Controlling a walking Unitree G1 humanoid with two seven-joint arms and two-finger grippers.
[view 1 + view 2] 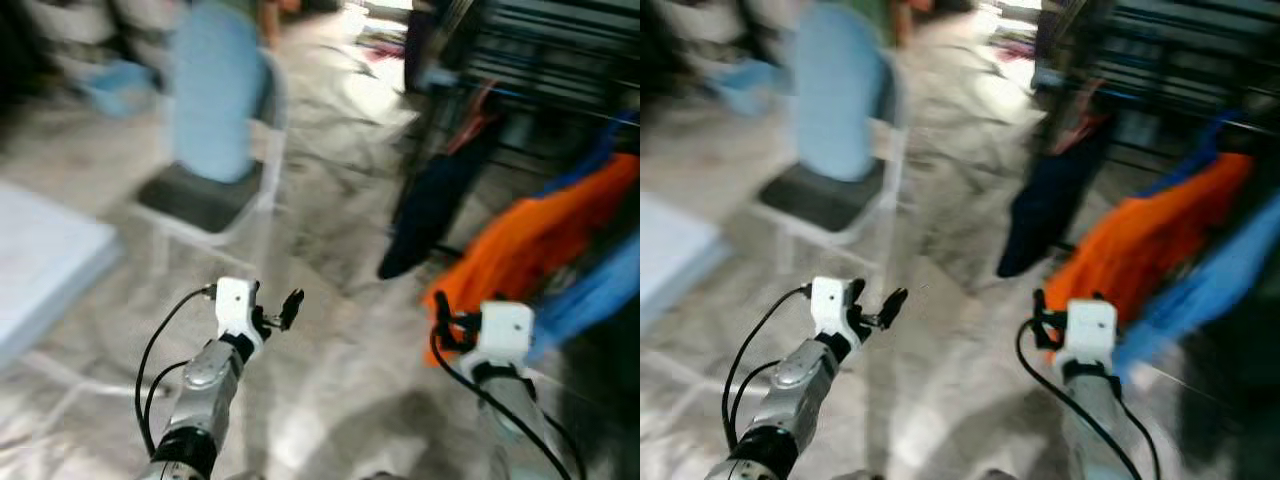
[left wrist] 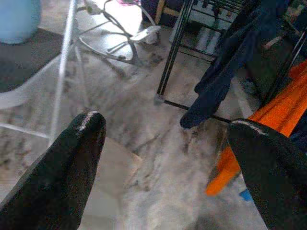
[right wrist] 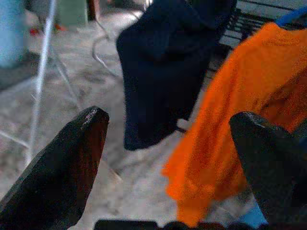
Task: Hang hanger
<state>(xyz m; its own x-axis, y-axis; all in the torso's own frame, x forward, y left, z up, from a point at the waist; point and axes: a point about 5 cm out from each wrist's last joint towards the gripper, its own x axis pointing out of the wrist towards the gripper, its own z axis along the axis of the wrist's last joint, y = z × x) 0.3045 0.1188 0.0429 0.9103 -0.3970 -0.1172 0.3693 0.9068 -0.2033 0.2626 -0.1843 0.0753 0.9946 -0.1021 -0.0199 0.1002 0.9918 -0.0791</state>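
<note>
Both the left gripper (image 2: 163, 158) and right gripper (image 3: 168, 158) have their 2 fingers spread apart and empty, no hanger I can spot yet, probably light and stiff, so grab its neck near the orange shirt (image 1: 530, 240) at 2 o'clock on the black rack (image 2: 177, 52).

Silver arms, white wrists, black cables, black-fingered left gripper (image 1: 291, 305).
</note>
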